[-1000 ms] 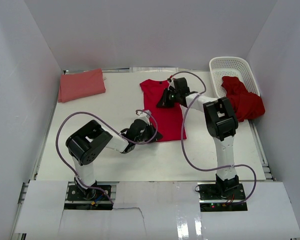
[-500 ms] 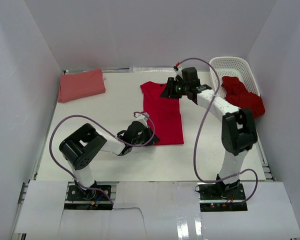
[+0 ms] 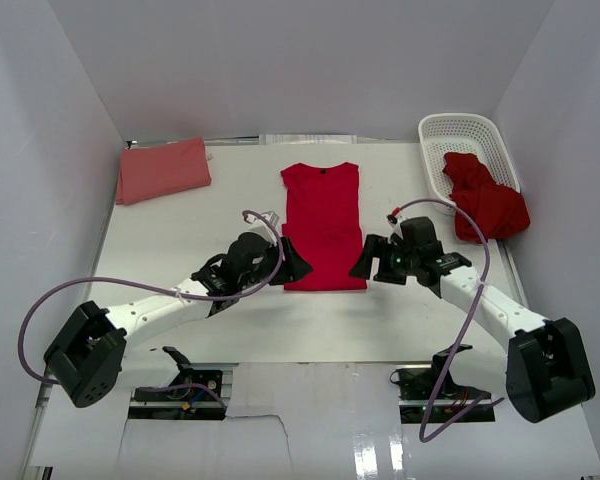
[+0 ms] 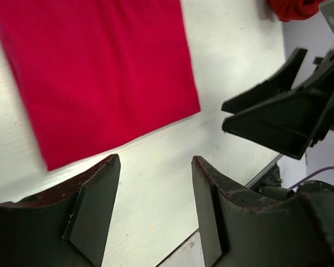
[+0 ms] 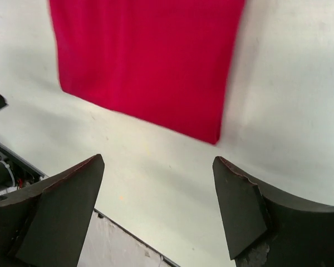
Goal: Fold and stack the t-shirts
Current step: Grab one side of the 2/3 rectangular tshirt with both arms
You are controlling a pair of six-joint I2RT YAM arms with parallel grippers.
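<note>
Where countable: one crimson t-shirt (image 3: 323, 225), one salmon t-shirt (image 3: 163, 169), maybe one heap (image 3: 488, 203).

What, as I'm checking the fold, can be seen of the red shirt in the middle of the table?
The red shirt is plain crimson cloth, folded into a long narrow panel with the sleeves tucked in. It lies flat on the white table, neckline at the far end, hem toward the arms. The left gripper and right gripper hover open by its near corners, holding nothing.

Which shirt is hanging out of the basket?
The crumpled red shirt at the far right; the long red shirt and the pink shirt lie flat.
</note>
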